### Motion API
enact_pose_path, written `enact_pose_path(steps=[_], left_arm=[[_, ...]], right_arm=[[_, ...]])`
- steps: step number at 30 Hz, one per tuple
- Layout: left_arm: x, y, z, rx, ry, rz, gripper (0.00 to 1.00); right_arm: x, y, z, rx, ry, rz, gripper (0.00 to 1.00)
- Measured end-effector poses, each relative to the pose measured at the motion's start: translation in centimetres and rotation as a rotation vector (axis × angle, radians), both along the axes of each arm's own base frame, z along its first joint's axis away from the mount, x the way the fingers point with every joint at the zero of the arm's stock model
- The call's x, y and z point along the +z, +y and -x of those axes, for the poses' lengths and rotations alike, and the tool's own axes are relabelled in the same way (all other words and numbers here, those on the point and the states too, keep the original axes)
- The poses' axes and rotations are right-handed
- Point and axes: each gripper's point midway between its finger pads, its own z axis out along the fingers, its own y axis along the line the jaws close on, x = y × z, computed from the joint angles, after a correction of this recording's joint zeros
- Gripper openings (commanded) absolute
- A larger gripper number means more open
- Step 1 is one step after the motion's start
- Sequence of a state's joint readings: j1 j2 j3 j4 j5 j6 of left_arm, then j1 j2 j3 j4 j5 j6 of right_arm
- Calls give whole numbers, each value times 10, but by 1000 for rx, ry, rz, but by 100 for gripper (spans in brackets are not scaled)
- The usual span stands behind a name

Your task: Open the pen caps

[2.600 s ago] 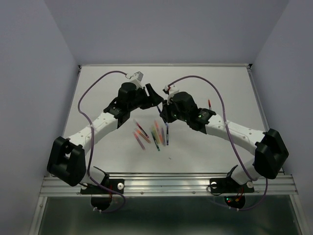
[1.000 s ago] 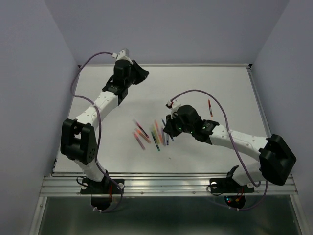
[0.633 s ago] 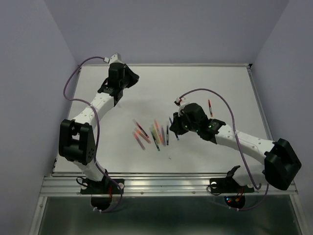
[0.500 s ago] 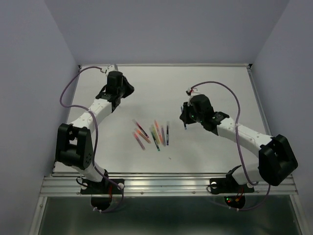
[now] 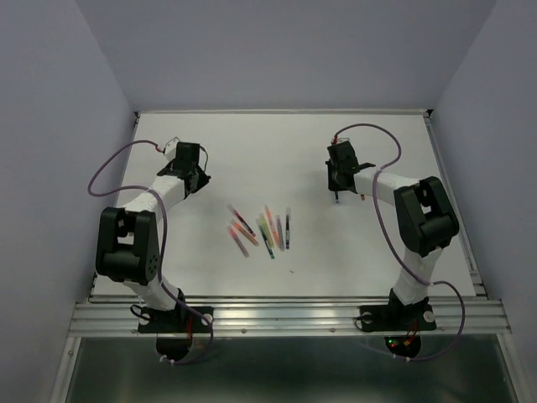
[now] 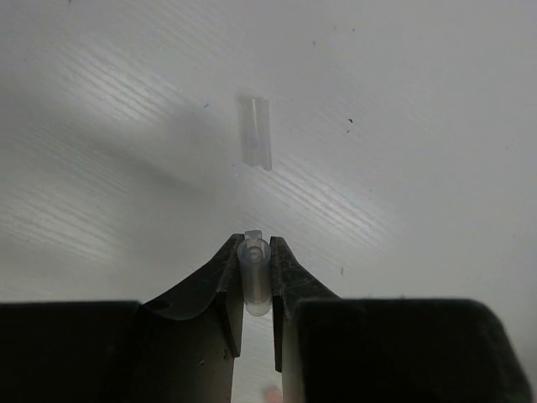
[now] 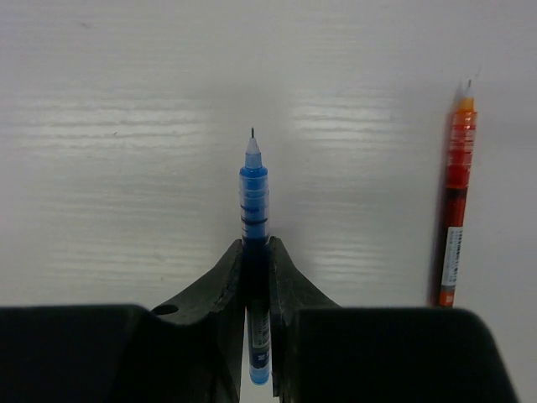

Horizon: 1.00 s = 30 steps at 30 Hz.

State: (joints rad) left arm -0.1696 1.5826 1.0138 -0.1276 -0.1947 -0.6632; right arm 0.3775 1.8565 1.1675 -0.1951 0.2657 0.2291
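Since the left gripper is pressed in on a small clear plastic pen cap, the first risk lies in the release. The cap is a light cylinder. Dropped from height or at a tilt, it would probably bounce or roll. How high it sits above the white counter cannot be judged. It could strike the second clear plastic cap, which lies on the counter just ahead, or run off toward the far left edge, where this arm is working.

The right gripper pinches a slim blue uncapped pen low on its barrel, over the far right of the counter.
- The bare needle tip could dig in, bend or mark the counter if it lands first.
- The barrel is smooth and round, so it may swivel in the narrow grip.
- Once laid down, it may roll toward the orange-red uncapped pen, which lies to its right and apart from it.

Orientation:
- Held cap: long axis in line with the gripper. I cannot tell which end is the mouth.
- Loose cap: nearly parallel to the held one, slightly tilted.
- Blue pen: long axis along the gripper, tip pointing straight away from the wrist. The orange-red pen lies almost parallel, with its tip the same way.
- Fanned cluster of coloured pens: mid-counter and well apart from both arms, running roughly near-to-far. Their caps are too small to make out.
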Motion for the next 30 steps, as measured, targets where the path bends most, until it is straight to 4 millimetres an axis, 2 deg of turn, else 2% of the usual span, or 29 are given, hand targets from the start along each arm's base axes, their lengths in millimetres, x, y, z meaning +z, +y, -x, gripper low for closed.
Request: enact_pose_path(steps=[3, 9, 11, 14, 16, 21, 22, 25, 26, 27, 28, 29, 30], left_arm=[[-16, 10, 2, 26, 45, -12, 0], [-41, 20, 6, 49, 117, -27, 0], [-45, 20, 7, 49, 128, -28, 0], [-52, 20, 8, 52, 147, -30, 0], [-56, 21, 8, 59, 156, -30, 0], [-60, 22, 4, 71, 165, -25, 4], [-61, 22, 2, 72, 165, -25, 4], [-64, 21, -6, 73, 165, -23, 8], [-65, 21, -7, 72, 168, -23, 8], [-67, 21, -8, 73, 169, -23, 13], [-65, 20, -11, 71, 165, -21, 15], [-66, 20, -13, 70, 164, -19, 15], [-66, 19, -14, 69, 164, -17, 21]], right_arm=[[-5, -15, -8, -19, 9, 39, 14], [-4, -35, -21, -40, 5, 85, 26], [-4, -38, -21, -42, 6, 96, 37], [-6, -41, -21, -46, 12, 112, 44], [-7, -42, -20, -46, 18, 118, 59], [-7, -40, -18, -30, 25, 111, 76], [-6, -38, -18, -23, 26, 102, 82], [7, -33, -16, -4, 12, 70, 91], [15, -31, -17, -2, -3, 59, 92], [23, -29, -17, 4, -19, 46, 94], [32, -26, -18, 14, -35, 28, 100], [43, -24, -18, 19, -57, 10, 100], [52, -21, -18, 24, -76, -8, 100]])
